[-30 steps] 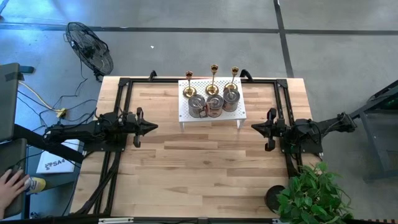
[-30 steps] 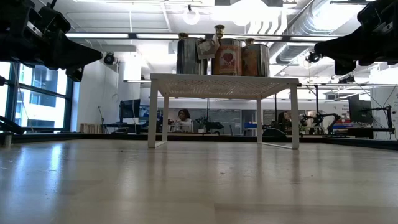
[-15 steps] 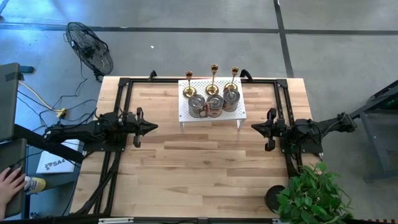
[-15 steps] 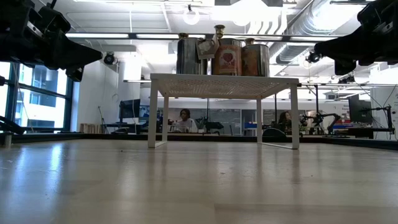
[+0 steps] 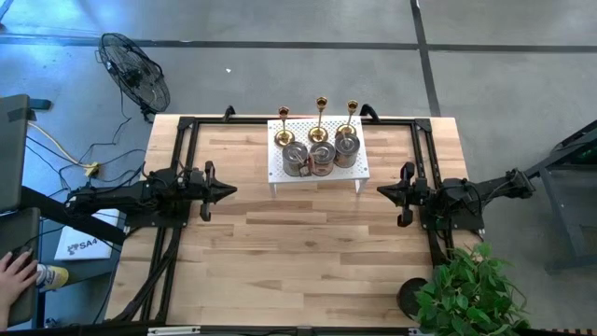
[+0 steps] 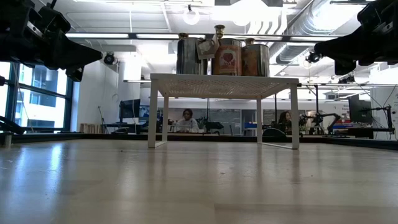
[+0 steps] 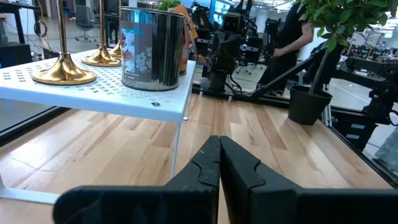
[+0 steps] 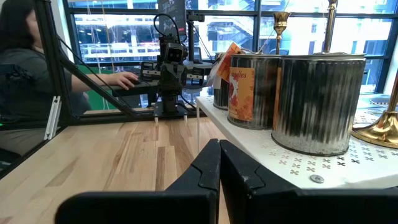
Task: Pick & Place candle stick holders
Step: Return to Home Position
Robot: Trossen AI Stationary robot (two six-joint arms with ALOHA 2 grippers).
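Three slim gold candlesticks (image 5: 320, 119) stand on their round bases along the far edge of a white perforated rack (image 5: 317, 170). Three squat silvery cylindrical holders (image 5: 322, 155) stand in a row in front of them, upright on the rack top. They also show in the low view (image 6: 222, 57). My left gripper (image 5: 231, 190) hovers shut at the table's left side, left of the rack, pointing right. My right gripper (image 5: 381, 190) hovers shut at the right side, pointing left. In the wrist views the fingertips (image 7: 219, 144) (image 8: 219, 147) meet, holding nothing.
The rack stands on thin legs (image 6: 152, 112) at the table's far middle. A black frame (image 5: 177, 159) runs along the table's left, far and right edges. A potted plant (image 5: 466, 289) sits at the near right corner. A person's hand (image 5: 11, 273) shows off the table's left.
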